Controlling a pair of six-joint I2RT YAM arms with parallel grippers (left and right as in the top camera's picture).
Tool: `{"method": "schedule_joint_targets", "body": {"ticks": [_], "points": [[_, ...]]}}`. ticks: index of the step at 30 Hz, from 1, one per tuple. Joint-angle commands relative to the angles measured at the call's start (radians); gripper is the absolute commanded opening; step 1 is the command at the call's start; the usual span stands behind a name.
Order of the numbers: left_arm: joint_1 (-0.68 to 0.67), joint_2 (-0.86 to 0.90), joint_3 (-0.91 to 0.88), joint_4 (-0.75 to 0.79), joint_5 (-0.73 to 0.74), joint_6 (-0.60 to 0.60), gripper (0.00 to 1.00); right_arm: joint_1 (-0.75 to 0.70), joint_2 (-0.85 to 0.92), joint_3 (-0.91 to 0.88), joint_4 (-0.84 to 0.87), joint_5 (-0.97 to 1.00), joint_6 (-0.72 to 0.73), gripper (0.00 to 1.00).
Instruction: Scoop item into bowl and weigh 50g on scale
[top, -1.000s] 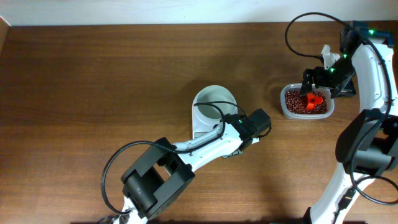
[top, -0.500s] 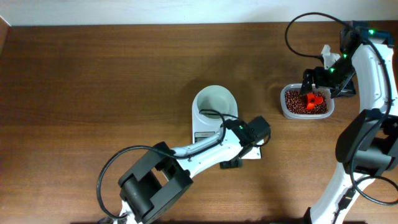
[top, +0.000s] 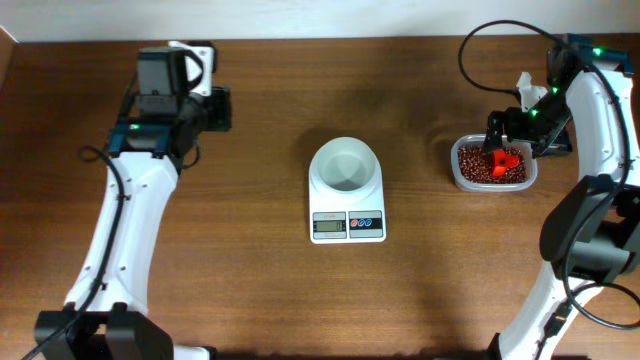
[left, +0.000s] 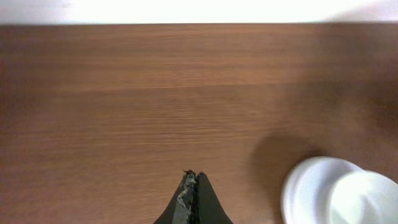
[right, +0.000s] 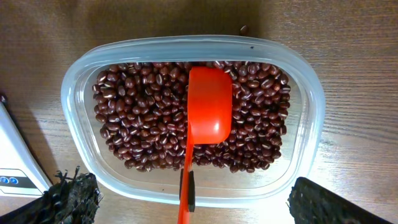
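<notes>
Right claw (right: 202, 190) hangs wide open, gripping nothing, straddling the handle of the scoop (right: 210, 106) just below it. The scoop lies in the tub (right: 186, 41) of beans (right: 137, 124). Off to its left, the bowl (top: 346, 165) sits empty on the scale (top: 347, 225). Farthest out, my left claw (left: 194, 199), pinched shut and empty, has swung clear of the scale, so I reckon scooping can start.

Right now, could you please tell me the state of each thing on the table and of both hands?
bowl: empty, sitting on the scale.
scale: display unreadable.
tub: uncovered, holding beans.
beans: heaped in the tub.
scoop: lying on the beans, not gripped.
left hand: shut, empty.
right hand: open, over the tub.
</notes>
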Motion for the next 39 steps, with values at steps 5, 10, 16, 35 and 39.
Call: {"method": "schedule_joint_targets", "body": {"ticks": [5,10,16,35,39], "points": [[0.006,-0.008,0.008,-0.182,0.008,-0.026,0.00,-0.003,-0.001,0.015,0.000,0.005,0.007,0.99],[-0.082,-0.005,0.008,-0.478,0.111,-0.106,0.00,-0.003,0.000,0.015,0.000,0.005,0.007,0.99],[-0.415,-0.005,0.008,-0.489,0.103,-0.106,0.99,-0.003,-0.001,0.015,0.000,0.005,0.007,0.99],[-0.657,0.027,-0.039,-0.511,-0.109,-0.420,0.99,-0.005,-0.001,0.032,0.056,-0.001,0.009,0.99],[-0.657,0.027,-0.039,-0.511,-0.109,-0.420,0.99,-0.014,-0.105,0.150,-0.107,-0.079,0.060,0.67]]}}
